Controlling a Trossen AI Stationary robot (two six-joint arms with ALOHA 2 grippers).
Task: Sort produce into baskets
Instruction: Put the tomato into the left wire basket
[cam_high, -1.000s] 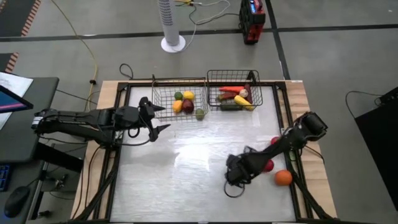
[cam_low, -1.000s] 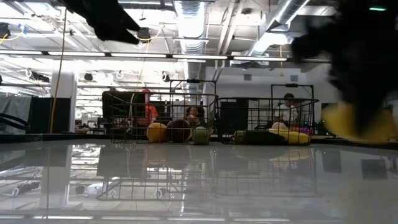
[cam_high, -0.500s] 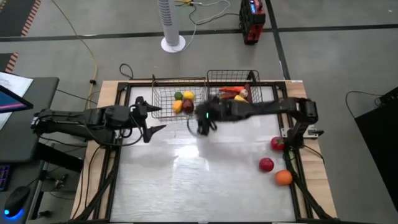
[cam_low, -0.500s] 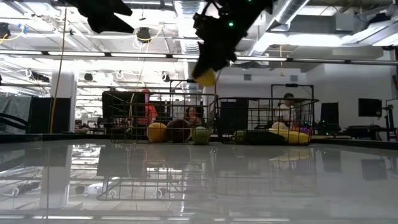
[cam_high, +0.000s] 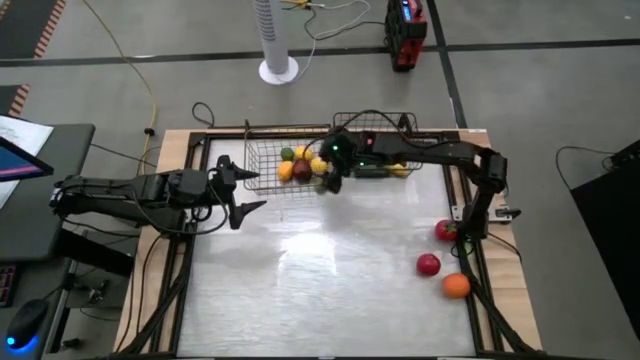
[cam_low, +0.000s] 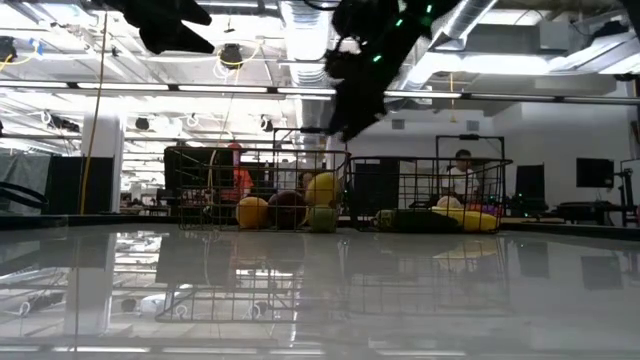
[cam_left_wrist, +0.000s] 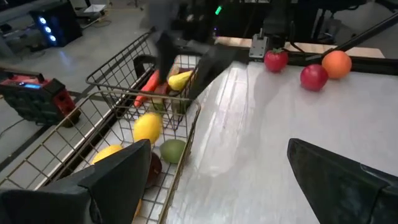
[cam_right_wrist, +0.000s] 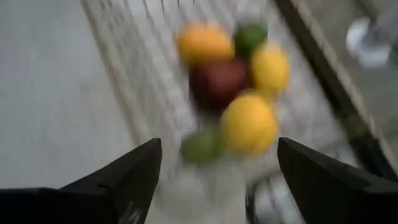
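Bright overhead lighting, glare on the glossy table (cam_high: 330, 270), heavy motion blur in the right wrist view.

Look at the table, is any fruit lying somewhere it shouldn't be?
Yes. Two red balls and an orange one lie loose on the table's right side, not in a basket. The right gripper is open over the lighter basket, where a yellow ball has just landed.
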